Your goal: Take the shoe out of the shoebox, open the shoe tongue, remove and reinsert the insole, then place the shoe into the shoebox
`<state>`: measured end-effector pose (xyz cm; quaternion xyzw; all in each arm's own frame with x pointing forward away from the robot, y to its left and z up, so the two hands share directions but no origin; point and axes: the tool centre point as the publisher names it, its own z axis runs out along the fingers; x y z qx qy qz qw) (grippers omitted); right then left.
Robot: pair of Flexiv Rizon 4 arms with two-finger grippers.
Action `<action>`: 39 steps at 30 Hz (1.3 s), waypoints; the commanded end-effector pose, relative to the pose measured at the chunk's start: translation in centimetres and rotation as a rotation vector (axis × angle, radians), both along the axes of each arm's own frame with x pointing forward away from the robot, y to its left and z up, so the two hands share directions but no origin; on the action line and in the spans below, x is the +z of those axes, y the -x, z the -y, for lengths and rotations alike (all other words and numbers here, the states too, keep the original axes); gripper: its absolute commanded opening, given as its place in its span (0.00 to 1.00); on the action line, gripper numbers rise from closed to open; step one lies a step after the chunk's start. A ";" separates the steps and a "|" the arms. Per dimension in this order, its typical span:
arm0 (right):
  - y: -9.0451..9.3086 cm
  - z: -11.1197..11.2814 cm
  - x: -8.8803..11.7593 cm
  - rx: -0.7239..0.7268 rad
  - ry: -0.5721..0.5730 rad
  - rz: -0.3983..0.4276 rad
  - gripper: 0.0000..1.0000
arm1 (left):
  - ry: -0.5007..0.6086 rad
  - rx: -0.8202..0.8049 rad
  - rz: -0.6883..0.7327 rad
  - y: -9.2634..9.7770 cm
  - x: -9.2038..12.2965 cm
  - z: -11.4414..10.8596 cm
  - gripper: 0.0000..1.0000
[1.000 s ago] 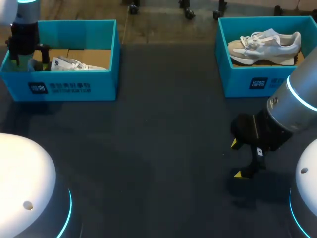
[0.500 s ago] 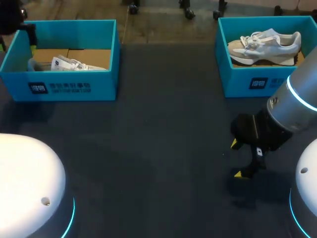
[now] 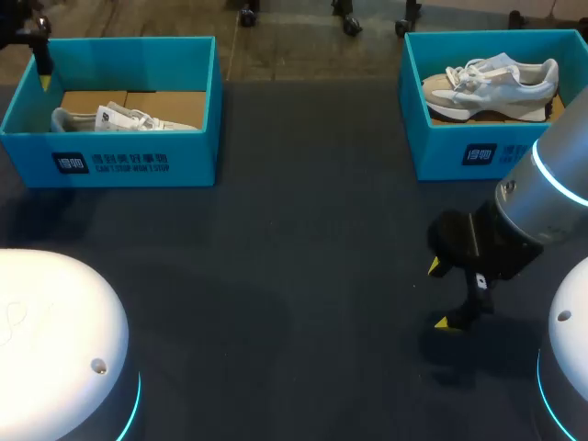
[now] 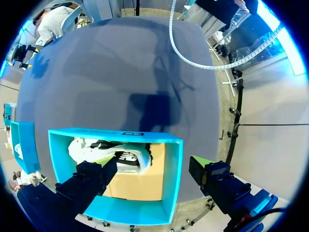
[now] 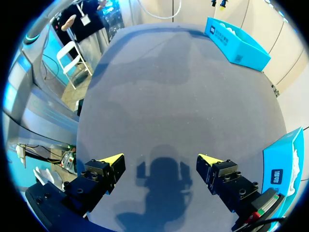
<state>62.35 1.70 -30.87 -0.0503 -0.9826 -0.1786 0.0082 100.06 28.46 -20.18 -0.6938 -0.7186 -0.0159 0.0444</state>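
Our left gripper (image 4: 152,162) hangs over the far-left corner of the left box (image 3: 138,161), fingers spread with nothing between them. From the wrist, one finger sits above the box's inside and the other beyond its short wall, so we straddle that wall. The left shoe (image 4: 96,147) lies low in this box, toward its near wall and off to one side of us. Our right gripper (image 3: 439,294) hovers over bare table (image 3: 294,230) at the near right, fingers also spread and empty. The right shoe (image 3: 491,83) rests in the right box (image 3: 459,152), far right.

We judge the lift-out not yet begun. If we go straight down from here, a finger could land on the wall and crush or drag the box. If we close on laces alone, the shoe may swing or slip free. The light box may also ride up with the shoe, since nothing pins it.
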 end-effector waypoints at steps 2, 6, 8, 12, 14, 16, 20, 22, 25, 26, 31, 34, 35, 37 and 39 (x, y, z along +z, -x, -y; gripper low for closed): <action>-2.8 2.1 1.3 -0.214 0.107 -0.084 1.00 | 0.000 -0.001 -0.001 -0.1 0.0 -0.1 1.00; -5.8 5.0 4.2 -0.458 0.228 -0.107 1.00 | 0.000 -0.001 -0.001 -0.1 0.0 -0.1 1.00; -6.9 6.0 5.4 -0.499 0.258 -0.099 1.00 | 0.000 -0.001 -0.001 -0.1 0.0 -0.1 1.00; -9.7 8.9 7.6 -0.599 0.309 -0.101 1.00 | 0.000 -0.001 -0.001 -0.1 0.0 -0.1 1.00; -10.8 9.7 8.3 -0.619 0.326 -0.100 1.00 | 0.000 -0.001 -0.001 -0.1 0.0 -0.1 1.00; -12.0 10.6 9.3 -0.683 0.352 -0.084 1.00 | 0.000 -0.001 -0.001 -0.1 0.0 -0.1 1.00; -12.8 11.0 10.3 -0.702 0.376 -0.063 1.00 | 0.000 -0.001 -0.001 -0.1 0.0 -0.1 1.00; -12.8 11.0 10.3 -0.702 0.376 -0.063 1.00 | 0.000 -0.001 -0.001 -0.1 0.0 -0.1 1.00; -12.8 11.0 10.3 -0.702 0.376 -0.063 1.00 | 0.000 -0.001 -0.001 -0.1 0.0 -0.1 1.00; -12.8 11.0 10.3 -0.702 0.376 -0.063 1.00 | 0.000 -0.001 -0.001 -0.1 0.0 -0.1 1.00; -12.8 11.0 10.3 -0.702 0.376 -0.063 1.00 | 0.000 -0.001 -0.001 -0.1 0.0 -0.1 1.00; -12.8 12.4 10.5 -0.772 0.357 -0.066 1.00 | 0.000 -0.001 -0.001 -0.1 0.0 -0.1 1.00; -13.2 13.2 10.8 -0.795 0.382 -0.051 1.00 | 0.000 -0.001 -0.001 -0.1 0.0 -0.1 1.00; -14.4 14.6 11.6 -0.845 0.380 -0.022 1.00 | 0.000 -0.001 -0.001 -0.1 0.0 -0.1 1.00; -16.0 15.7 12.4 -0.885 0.389 0.019 1.00 | 0.000 -0.001 -0.001 -0.1 0.0 -0.1 1.00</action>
